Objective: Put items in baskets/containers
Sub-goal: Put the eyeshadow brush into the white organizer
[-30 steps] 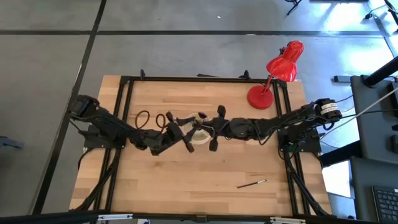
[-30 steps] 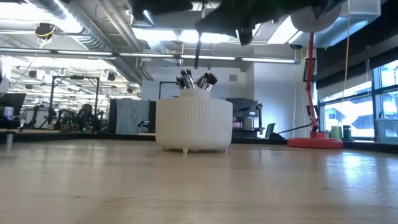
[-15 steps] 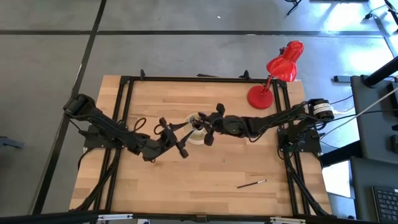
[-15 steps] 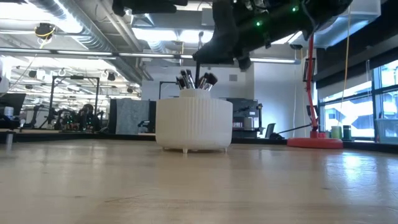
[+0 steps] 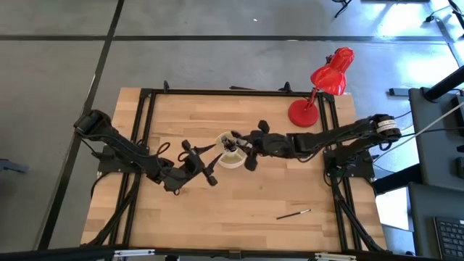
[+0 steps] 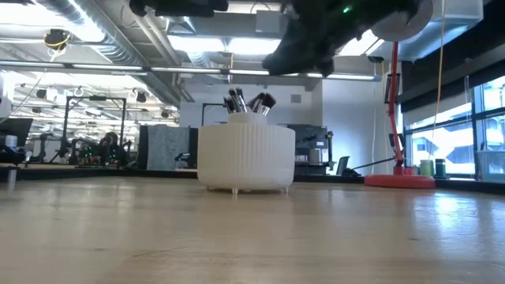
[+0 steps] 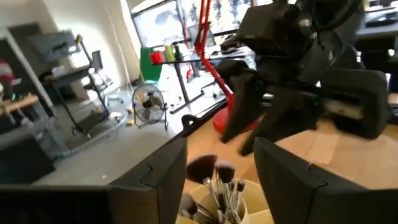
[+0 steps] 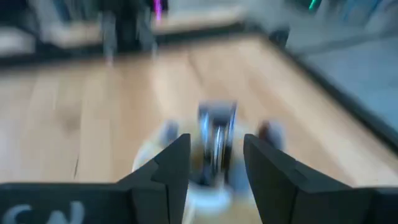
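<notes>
The cream round container [image 5: 230, 152] stands on the middle of the table, its ribbed wall facing the low view [image 6: 246, 156]. Several dark brushes [image 6: 248, 101] stand in it with their tufts up; they also show in the left wrist view [image 7: 214, 186]. One more brush [image 5: 293, 214] lies flat on the table toward the near right. My right gripper [image 5: 243, 150] hovers over the container's right rim, open and empty. My left gripper [image 5: 212, 165] is open and empty just left of the container, pointing at it.
A red desk lamp [image 5: 330, 76] stands with its round base [image 5: 303, 114] at the far right corner. Black frame rails run along the table's left and right sides. Bare wood lies along the near half of the table.
A brush hung from a gripper above the container a second ago; it no longer hangs there. My right gripper dipped toward the container, then rose and drew a little toward the right. My left gripper has drawn back from the container toward the table's left and near edge.
</notes>
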